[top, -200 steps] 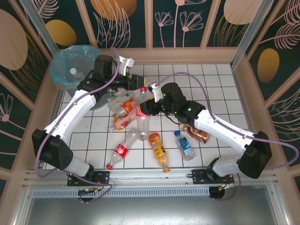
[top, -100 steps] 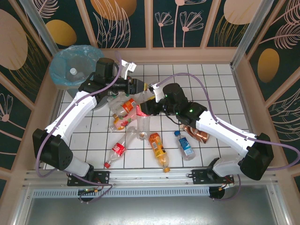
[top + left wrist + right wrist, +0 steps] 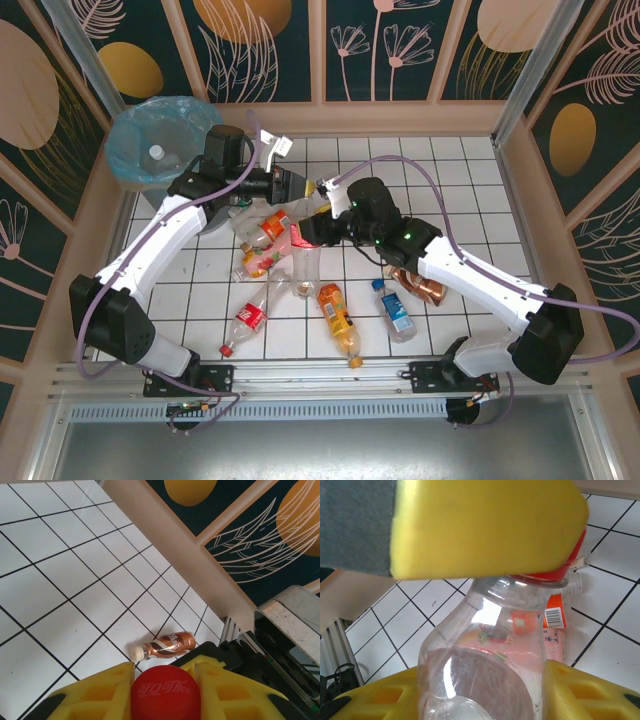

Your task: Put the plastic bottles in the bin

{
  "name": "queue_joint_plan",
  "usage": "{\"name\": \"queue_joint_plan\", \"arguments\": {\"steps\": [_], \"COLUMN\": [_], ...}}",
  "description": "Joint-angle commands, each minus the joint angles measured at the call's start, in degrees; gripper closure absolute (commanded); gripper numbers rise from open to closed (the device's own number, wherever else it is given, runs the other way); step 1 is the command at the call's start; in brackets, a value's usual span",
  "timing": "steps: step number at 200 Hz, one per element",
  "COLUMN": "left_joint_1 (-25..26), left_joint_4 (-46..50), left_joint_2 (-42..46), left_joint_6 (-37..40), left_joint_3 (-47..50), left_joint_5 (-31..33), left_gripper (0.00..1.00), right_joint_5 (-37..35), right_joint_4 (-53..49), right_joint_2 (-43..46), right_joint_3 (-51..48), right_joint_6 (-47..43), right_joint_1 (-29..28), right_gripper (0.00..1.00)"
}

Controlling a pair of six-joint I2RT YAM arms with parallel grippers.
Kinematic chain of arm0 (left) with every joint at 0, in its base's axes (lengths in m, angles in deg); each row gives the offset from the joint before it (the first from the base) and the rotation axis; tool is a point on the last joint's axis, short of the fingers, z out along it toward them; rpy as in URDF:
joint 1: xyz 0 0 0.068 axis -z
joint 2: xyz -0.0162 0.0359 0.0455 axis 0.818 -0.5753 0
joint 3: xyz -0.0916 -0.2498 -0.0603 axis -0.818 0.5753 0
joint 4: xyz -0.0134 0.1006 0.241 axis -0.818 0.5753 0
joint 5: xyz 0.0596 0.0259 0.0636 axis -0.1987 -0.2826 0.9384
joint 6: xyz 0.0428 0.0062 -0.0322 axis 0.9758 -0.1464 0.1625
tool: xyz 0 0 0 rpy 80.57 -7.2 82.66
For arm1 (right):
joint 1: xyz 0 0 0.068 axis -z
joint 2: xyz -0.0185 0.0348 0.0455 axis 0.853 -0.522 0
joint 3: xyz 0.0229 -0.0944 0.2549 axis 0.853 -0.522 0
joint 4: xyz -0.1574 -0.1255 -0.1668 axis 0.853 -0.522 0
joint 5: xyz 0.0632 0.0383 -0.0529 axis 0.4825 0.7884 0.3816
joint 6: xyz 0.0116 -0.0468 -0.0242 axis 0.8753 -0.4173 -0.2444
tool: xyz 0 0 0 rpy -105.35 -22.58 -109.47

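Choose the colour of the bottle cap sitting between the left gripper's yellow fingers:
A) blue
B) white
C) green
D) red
D: in the left wrist view, the red-capped bottle sits between the left gripper's yellow fingers, and its cap is plainly red.

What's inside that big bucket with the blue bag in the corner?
One clear bottle with a white cap lies inside the blue-lined bin. The left arm crosses over the bin's right side, so anything lying under it there is hidden.
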Motion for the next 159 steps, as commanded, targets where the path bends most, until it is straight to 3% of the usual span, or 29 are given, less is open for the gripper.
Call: {"name": "queue_joint_plan", "arguments": {"steps": [1,13,32,45,113,159], "left_joint_1": [-0.2,-0.2,-0.2,-0.2,-0.3,-5.0], "left_joint_4": [-0.4,-0.4,-0.6,-0.6,-2.7,-5.4], "left_joint_2": [0.9,1.0,1.4,2.0,7.8,8.2], "left_joint_6": [-0.4,-1.3,-2.2,-2.4,3.4,8.8], "left_joint_3": [-0.6,-1.8,-3.8,-5.4,-17.3,-27.3], "left_joint_5": [4.1,5.5,9.3,13.3,51.9,68.7], "left_gripper": [0.79,0.87,1.00,1.00,1.00,1.00], "right_joint_5": [-0.9,-2.1,-5.2,-6.9,-9.4,-9.1], "right_joint_4": [2.6,2.4,2.3,2.8,6.0,6.9], "right_joint_2": [1.1,1.0,1.2,1.7,4.5,4.1], "right_joint_3": [1.2,1.4,1.3,0.9,-0.2,-0.1], "right_joint_6": [-1.2,-0.9,-0.7,-0.7,-3.0,-3.7], "right_joint_1": [0.2,0.2,0.2,0.2,0.2,0.2], "right_gripper": [0.45,0.37,0.14,0.01,0.01,0.01]}}
